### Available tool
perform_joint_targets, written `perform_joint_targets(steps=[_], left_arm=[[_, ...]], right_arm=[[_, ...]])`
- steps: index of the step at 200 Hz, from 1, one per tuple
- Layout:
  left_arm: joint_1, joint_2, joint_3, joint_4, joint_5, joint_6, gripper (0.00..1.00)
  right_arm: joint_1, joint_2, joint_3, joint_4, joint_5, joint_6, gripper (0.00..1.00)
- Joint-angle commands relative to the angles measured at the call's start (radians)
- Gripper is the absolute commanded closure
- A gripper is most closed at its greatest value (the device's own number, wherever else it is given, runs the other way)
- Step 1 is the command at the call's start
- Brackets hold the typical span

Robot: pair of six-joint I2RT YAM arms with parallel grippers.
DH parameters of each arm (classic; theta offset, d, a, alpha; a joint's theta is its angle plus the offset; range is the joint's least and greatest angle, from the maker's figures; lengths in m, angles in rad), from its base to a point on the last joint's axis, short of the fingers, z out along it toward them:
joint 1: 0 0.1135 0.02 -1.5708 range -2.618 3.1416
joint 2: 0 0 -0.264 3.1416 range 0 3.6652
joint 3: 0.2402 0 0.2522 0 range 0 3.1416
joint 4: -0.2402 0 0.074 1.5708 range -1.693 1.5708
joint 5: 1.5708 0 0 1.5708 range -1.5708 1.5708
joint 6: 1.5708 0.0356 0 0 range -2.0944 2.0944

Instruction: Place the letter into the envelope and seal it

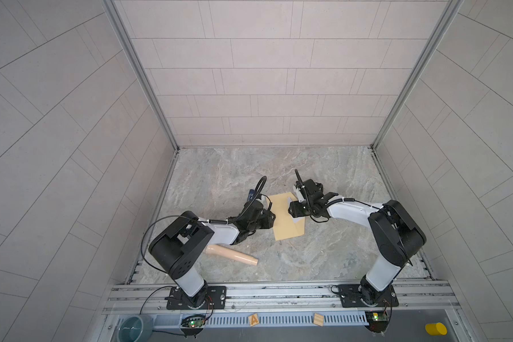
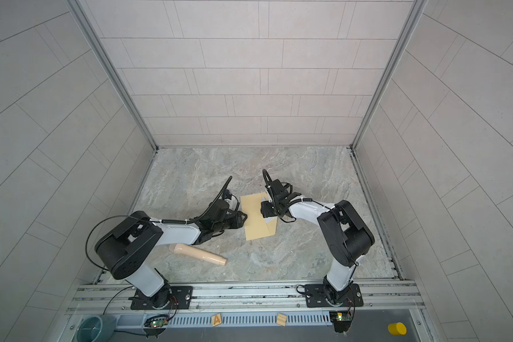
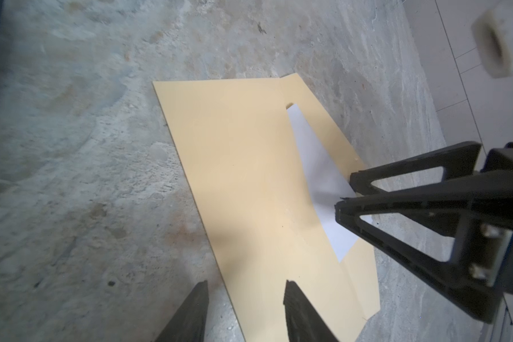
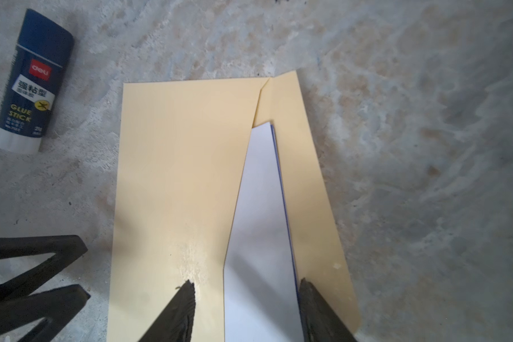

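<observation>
Right wrist view: finds letter [image 4: 261, 207] mostly inside envelope [image 4: 178, 165], white strip bare beside flap [image 4: 305, 177]. Notes right gripper [image 4: 246, 284] spread astride strip, left gripper [image 4: 86, 271] spread at envelope edge, apparently empty. Judges paper light, limp; recommends pinching flap edge.

- The far wall [image 1: 278, 74] has big pale gray tiles laid like bricks.
- The left wall [image 1: 57, 148] and the right wall [image 1: 471, 148] have the same tiles (their lines run slanted).
- The floor [image 1: 338, 242] is gray stone with wavy marks.
- A metal rail [image 1: 278, 291] runs along the near edge.
- The light is soft.
</observation>
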Motion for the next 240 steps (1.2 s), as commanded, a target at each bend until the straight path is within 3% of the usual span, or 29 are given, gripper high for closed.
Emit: perform_joint_targets(steps=[1, 240], left_arm=[[-0.005, 0.017, 0.023, 0.032, 0.009, -0.001, 0.56], [-0.012, 0.072, 0.026, 0.056, 0.027, -0.023, 0.59]], right_arm=[[-0.002, 0.023, 0.008, -0.008, -0.024, 0.008, 0.46], [0.009, 0.081, 0.003, 0.077, -0.144, 0.107, 0.55]])
